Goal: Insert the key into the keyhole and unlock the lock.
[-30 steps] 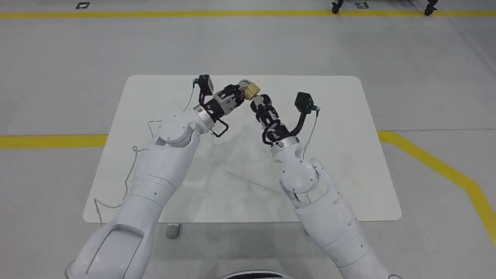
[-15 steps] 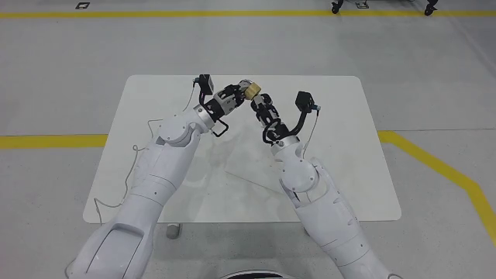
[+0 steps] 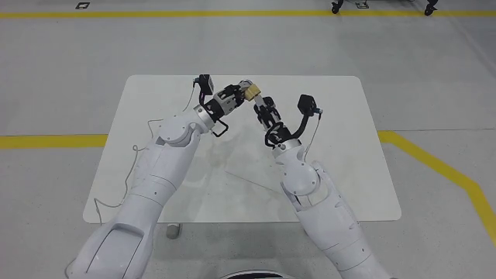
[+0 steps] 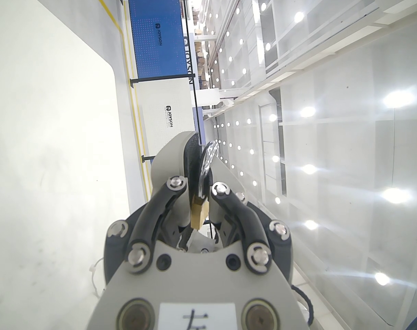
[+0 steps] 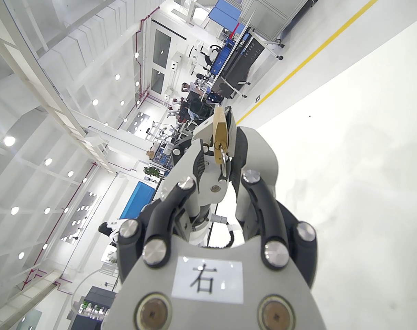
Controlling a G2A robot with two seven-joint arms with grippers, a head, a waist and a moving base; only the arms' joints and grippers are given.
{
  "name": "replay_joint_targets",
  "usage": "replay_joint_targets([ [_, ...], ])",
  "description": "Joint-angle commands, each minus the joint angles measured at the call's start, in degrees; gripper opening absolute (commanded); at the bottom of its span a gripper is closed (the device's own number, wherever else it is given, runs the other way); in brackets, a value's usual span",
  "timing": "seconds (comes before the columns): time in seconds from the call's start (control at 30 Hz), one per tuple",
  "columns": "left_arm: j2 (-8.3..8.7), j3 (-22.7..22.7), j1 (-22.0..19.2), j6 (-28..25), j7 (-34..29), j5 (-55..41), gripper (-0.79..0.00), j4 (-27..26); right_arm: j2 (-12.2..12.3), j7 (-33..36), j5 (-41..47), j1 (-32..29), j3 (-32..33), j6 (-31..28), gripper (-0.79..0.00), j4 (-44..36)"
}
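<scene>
The only visible change is in the right arm. Its wrist now sits slightly farther out from the left arm than a second ago, and the right hand [image 3: 262, 105] has eased a touch back and sideways. The left arm has not shifted at all. The left hand [image 3: 235, 94] is closed on the brass lock [image 3: 249, 89], apparently by the silvery shackle pinched between its pads. It holds the lock in the air above the white surface [image 3: 341, 163], with the body jutting toward the other hand. In the right wrist view the keyhole [image 5: 221, 145] faces that hand. The silver blade of the key [image 5: 224, 166] runs straight up to it, its tip at or just inside the opening; how deep it sits cannot be told. The right hand's fingers are part open around the key's head, so it is not gripping the key, and the head itself is hidden. The small shift reads as fine re-aiming or the first hint of a withdrawal, not a twist. The key looks not fully seated, and nothing shows the lock open, so both steps probably remain.
</scene>
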Motion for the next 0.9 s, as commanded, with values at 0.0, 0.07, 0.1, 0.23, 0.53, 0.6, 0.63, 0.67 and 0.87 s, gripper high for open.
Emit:
replay_joint_targets([
  [0.0, 0.03, -0.1, 0.0, 0.1, 0.3, 0.1, -0.785, 0.1, 0.0, -0.1, 0.0, -0.6, 0.0, -0.4, -0.588, -0.3],
  [0.07, 0.05, -0.1, 0.0, 0.2, 0.8, 0.6, -0.785, 0.1, 0.1, 0.1, -0.3, -1.3, -0.2, -0.8, -0.582, -0.8],
  [0.1, 0.04, -0.1, 0.0, 0.2, 0.9, 0.6, -0.785, 0.0, 0.1, 0.1, -0.5, -1.6, -0.2, -1.0, -0.582, -1.0],
  [0.23, 0.02, 0.2, 0.1, 0.0, 0.9, 1.0, -0.785, -0.1, 0.2, -0.1, -1.3, -2.0, -0.1, -0.5, -0.668, -1.4],
  [0.53, 0.07, 0.1, 0.2, -0.5, 0.9, 1.5, -0.785, -0.2, 0.0, -0.1, -1.2, -0.3, -0.3, 0.7, -0.785, 0.0],
  [0.6, 0.08, 0.2, 0.2, -0.5, 0.8, 1.7, -0.785, -0.2, -0.1, 0.1, -1.1, 0.3, -0.3, 1.0, -0.785, 0.4],
  [0.63, 0.09, 0.2, 0.1, -0.5, 0.8, 1.8, -0.785, -0.4, -0.1, 0.1, -1.1, 0.6, -0.3, 1.2, -0.785, 0.6],
  [0.67, 0.1, 0.2, 0.1, -0.5, 0.8, 1.9, -0.785, -0.5, -0.1, 0.1, -1.0, 0.9, -0.3, 1.3, -0.785, 0.8],
  [0.87, 0.14, 0.0, 0.0, -0.5, 1.2, 2.0, -0.785, -1.0, -0.2, 0.3, -0.1, 1.0, 0.0, 1.0, -0.511, 1.0],
])
